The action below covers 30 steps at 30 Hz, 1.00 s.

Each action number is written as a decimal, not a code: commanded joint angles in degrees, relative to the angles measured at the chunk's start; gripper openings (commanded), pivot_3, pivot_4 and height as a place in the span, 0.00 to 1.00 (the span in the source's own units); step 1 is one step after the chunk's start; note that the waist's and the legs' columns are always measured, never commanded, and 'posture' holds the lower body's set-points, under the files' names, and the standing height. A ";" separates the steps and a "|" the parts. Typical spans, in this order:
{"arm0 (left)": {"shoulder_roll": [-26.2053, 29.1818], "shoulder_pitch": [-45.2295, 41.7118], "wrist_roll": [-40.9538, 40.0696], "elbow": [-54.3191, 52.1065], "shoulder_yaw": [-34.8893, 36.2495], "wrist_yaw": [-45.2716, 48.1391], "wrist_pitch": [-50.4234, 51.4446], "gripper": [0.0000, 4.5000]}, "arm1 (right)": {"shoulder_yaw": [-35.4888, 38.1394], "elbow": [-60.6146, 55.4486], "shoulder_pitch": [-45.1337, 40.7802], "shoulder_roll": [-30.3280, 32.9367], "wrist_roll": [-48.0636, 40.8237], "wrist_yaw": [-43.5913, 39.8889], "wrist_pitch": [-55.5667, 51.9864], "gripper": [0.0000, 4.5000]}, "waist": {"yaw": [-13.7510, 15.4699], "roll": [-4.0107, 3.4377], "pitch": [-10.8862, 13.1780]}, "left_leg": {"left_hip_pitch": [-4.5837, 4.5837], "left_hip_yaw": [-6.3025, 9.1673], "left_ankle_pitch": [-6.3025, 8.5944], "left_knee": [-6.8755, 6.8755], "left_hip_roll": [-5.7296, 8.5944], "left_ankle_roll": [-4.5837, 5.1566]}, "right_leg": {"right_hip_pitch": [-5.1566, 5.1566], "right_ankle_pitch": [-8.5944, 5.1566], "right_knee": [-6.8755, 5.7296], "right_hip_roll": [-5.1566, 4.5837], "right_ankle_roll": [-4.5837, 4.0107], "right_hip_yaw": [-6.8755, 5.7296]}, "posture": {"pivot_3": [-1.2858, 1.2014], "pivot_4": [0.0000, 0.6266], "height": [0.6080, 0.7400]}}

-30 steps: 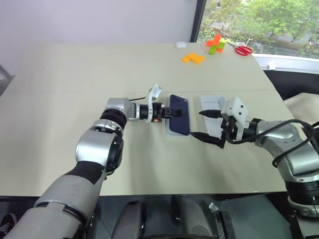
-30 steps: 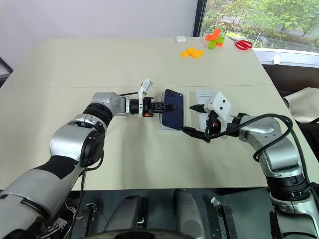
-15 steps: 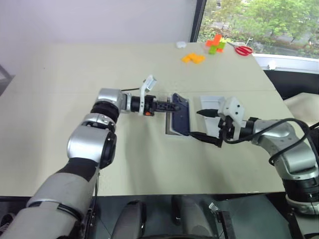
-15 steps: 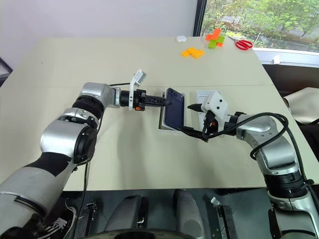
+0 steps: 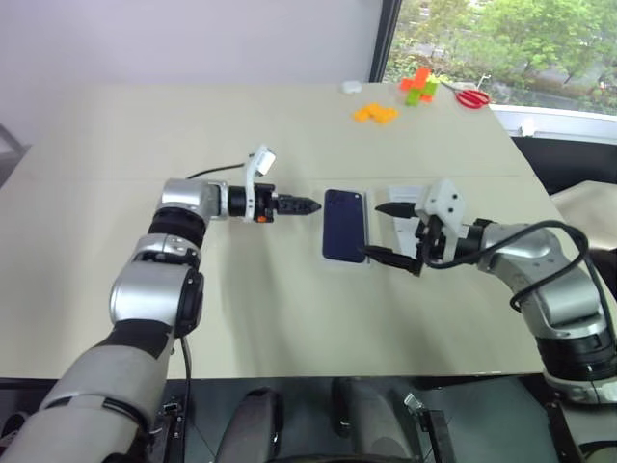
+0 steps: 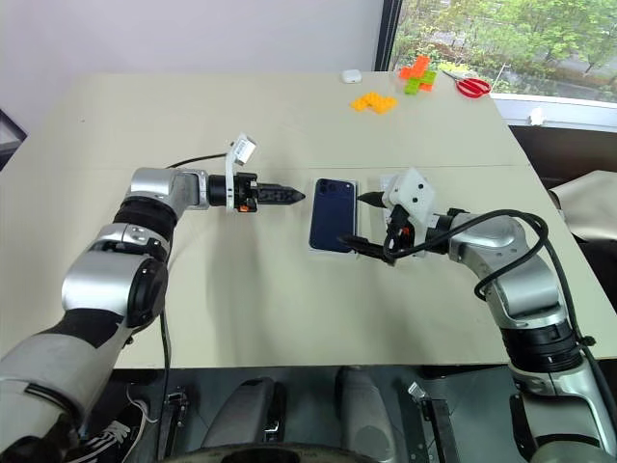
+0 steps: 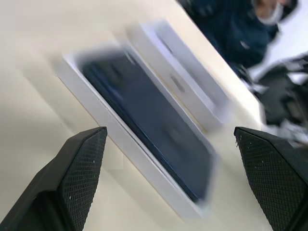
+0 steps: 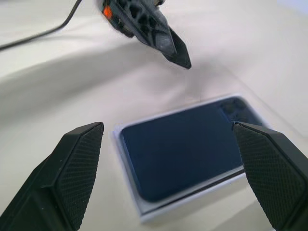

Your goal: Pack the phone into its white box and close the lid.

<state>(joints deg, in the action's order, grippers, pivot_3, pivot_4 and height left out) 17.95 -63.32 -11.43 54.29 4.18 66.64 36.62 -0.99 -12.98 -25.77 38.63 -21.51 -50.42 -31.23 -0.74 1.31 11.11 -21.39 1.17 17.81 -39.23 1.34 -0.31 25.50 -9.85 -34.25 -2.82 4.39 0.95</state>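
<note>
I see the phone (image 5: 344, 225) lying flat in the white box (image 8: 132, 202) at mid-table (image 5: 116, 145). The lid (image 5: 403, 201) lies just to its right. My left gripper (image 5: 301, 205) sits left of the phone, apart from it; my right gripper (image 5: 390, 231) hangs between phone and lid. Scissors (image 5: 470, 96) and small blocks (image 5: 416, 85) lie at the far right corner.

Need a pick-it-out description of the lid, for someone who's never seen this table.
On the beige table, look mid-table between the two grippers, where the dark blue phone lies in the white box. The lid is the white rectangle just beyond it, beside the right gripper: all white, nothing dark inside.
</note>
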 commanded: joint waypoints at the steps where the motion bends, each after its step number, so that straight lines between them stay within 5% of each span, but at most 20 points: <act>1: 0.83 4.94 -3.02 -11.39 2.07 -3.25 1.43 0.99 | -0.40 0.26 -1.77 -2.38 1.61 3.65 0.85 1.00 | 0.08 0.00 0.00 | -0.01 0.01 0.00 0.00 0.00 0.00 | 0.01 0.00 -0.01 0.01 0.00 -0.01 | 0.52 0.24 1.00; 4: 1.77 9.81 -7.18 -21.21 4.20 -5.18 7.90 0.94 | -2.55 -0.08 -2.52 -5.45 2.81 6.05 0.80 1.00 | -0.05 0.00 0.00 | -0.04 0.00 0.00 0.03 -0.02 0.00 | 0.10 0.02 -0.07 0.02 -0.03 0.01 | 0.52 0.24 1.00; 6: 2.25 11.92 -8.42 -25.08 4.58 -6.67 9.81 0.81 | -3.42 -0.43 -2.62 -6.49 3.09 6.18 0.97 1.00 | 0.00 0.00 0.00 | -0.04 0.02 0.00 0.03 -0.02 -0.01 | 0.11 0.02 -0.09 0.04 -0.03 0.00 | 0.52 0.24 1.00; 9: 3.30 14.15 -12.12 -30.47 6.16 -7.65 14.35 0.48 | -4.69 0.95 -4.05 -7.28 3.93 5.93 1.76 1.00 | 0.10 -0.01 0.00 | -0.03 0.02 -0.01 0.00 0.00 -0.02 | 0.09 0.04 -0.10 0.02 -0.06 0.00 | 0.52 0.24 1.00; 16: 4.69 16.83 -13.91 -35.06 6.09 -11.36 14.61 0.48 | -6.10 3.20 -5.98 -8.34 5.53 5.86 3.11 1.00 | 0.05 -0.01 -0.01 | 0.00 0.03 -0.02 -0.02 0.04 -0.03 | 0.02 0.04 -0.06 0.00 -0.06 -0.01 | 0.52 0.24 1.00; 26: 5.62 18.02 -16.31 -36.35 5.18 -11.82 15.85 0.48 | -11.60 18.05 -13.92 -19.66 16.14 17.38 5.48 1.00 | -0.14 -0.02 -0.02 | 0.03 0.04 -0.11 0.00 -0.02 -0.19 | 0.05 0.13 -0.09 0.07 -0.20 -0.02 | 0.52 0.24 1.00; 30: 5.96 18.07 -16.40 -36.53 4.73 -12.15 15.38 0.47 | -12.09 21.61 -15.15 -21.70 17.19 18.04 4.72 0.70 | -0.10 -0.02 -0.02 | 0.00 0.05 -0.12 0.01 -0.01 -0.20 | 0.06 0.14 -0.08 0.05 -0.21 -0.03 | 0.52 0.24 1.00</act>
<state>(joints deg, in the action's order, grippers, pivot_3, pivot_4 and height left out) 23.30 -44.81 -26.72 19.90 9.57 54.57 52.38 -13.18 8.90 -39.59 17.28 -4.78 -32.70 -27.14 -0.84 1.28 11.09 -21.39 1.22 17.70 -39.21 1.33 -0.51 25.55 -9.71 -34.31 -2.77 4.18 0.92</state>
